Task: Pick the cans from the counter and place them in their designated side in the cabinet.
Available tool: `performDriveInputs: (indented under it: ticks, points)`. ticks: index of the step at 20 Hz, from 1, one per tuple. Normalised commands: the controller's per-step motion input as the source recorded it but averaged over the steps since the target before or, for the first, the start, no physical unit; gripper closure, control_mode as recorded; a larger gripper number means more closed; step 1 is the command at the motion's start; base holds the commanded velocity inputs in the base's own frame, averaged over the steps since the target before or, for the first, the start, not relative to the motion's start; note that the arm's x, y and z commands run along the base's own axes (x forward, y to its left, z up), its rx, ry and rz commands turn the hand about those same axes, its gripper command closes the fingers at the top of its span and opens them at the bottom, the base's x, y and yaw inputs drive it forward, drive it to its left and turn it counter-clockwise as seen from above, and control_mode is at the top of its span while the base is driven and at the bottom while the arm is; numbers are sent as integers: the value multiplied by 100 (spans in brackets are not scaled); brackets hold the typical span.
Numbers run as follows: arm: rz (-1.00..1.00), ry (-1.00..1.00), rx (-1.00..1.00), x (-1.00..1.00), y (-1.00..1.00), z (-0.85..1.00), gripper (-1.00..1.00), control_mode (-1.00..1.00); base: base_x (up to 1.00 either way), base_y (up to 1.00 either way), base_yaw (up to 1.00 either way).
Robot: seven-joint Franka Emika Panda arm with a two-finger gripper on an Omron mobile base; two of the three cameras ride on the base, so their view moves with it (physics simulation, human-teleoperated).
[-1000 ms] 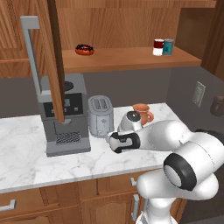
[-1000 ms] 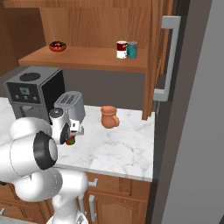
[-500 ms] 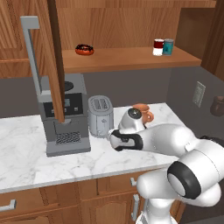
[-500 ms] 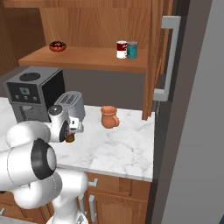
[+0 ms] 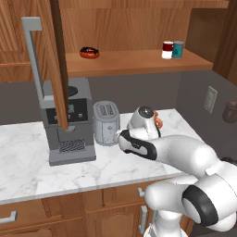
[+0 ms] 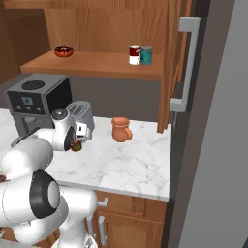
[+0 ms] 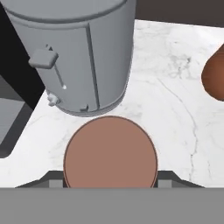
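Observation:
The reddish-brown can (image 7: 110,151) sits between my gripper's (image 7: 110,180) two finger tips, its round top facing the hand camera. From the right base view, the gripper (image 6: 77,139) is shut on this can (image 6: 76,146) just above the counter (image 6: 131,164), in front of the toaster. The white can with dark red bands (image 5: 167,49) (image 6: 134,54) stands upright on the cabinet's shelf board (image 5: 139,65), toward its right end, touching a teal-blue can (image 5: 178,49).
A grey toaster (image 5: 106,122) (image 7: 74,57) stands close behind the held can, with a coffee machine (image 5: 67,120) to its left. A brown mug (image 6: 121,129) (image 7: 214,78) stands to the right. The open cabinet door (image 6: 177,63) hangs at the counter's right end. A dark doughnut-shaped thing (image 5: 89,52) lies on the shelf.
The hand has drifted slightly up and toward the toaster with the reddish-brown can in it. Nothing else has moved.

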Motion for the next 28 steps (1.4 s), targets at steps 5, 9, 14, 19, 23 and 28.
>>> performDriveInputs:
  ticks: [5, 9, 14, 19, 23, 28]
  points:
    - [0, -3, 0, -1, -10, 41, 100, -100, 0, 0, 0]
    - [0, -4, 0, -4, -12, 39, 100, -100, 0, 0, 0]
    - [0, -6, 0, -11, -14, 40, 100, -100, 0, 0, 0]
    - [0, -7, 0, -13, -16, 38, 100, -100, 0, 0, 0]
    - [0, -7, 0, -16, -16, 36, 100, -100, 0, 0, 0]
    - [0, -7, 0, -14, -15, 34, 100, -100, 0, 0, 0]
